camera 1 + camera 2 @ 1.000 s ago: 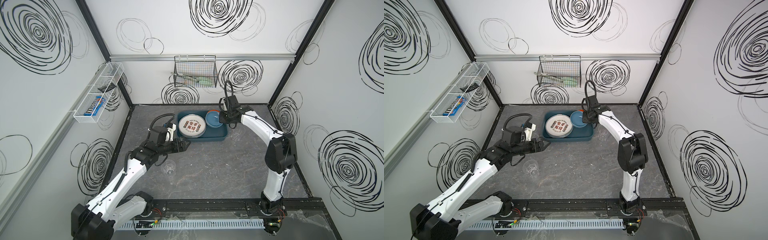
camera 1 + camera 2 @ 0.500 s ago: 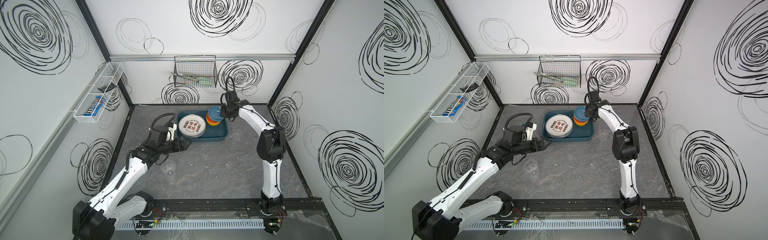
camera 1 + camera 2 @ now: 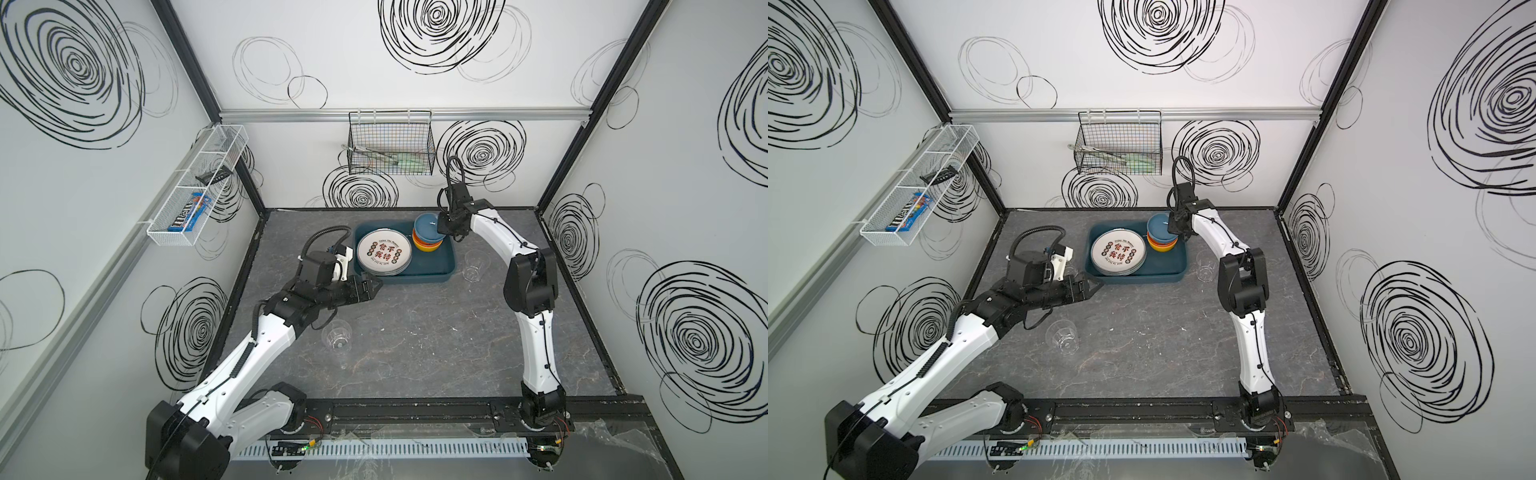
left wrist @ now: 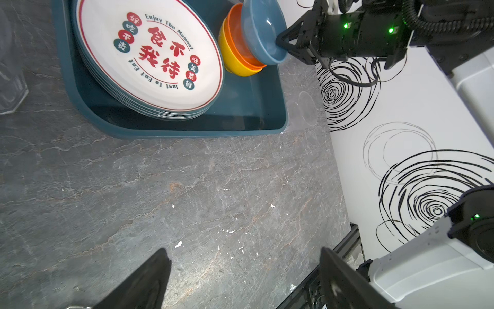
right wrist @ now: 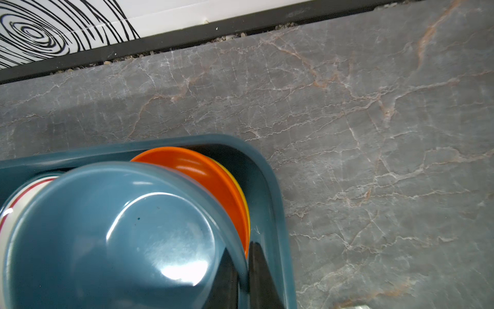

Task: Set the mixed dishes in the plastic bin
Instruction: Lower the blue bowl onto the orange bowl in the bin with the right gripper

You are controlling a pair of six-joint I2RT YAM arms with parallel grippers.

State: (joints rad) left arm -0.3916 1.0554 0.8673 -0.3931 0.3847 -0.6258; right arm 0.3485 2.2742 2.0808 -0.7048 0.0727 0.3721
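Grey marbled tabletop (image 3: 415, 353), teal plastic bin (image 3: 419, 277) toward the back, clear tumbler (image 3: 473, 266) beside it — second tumbler (image 3: 337, 338), perhaps tipped, nearer front

Right pincer (image 4: 280, 44) on blue bowl (image 4: 262, 29) rim; plate stack (image 4: 149, 53) beside, inside teal bin (image 4: 173, 133)

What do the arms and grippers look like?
Both arms match: left arm and right arm have white link shells with black joints and a black ribbed cable loop at the wrist. The left gripper and right gripper are black, with tapered wedge fingers. Green LEDs glow on the right wrist.
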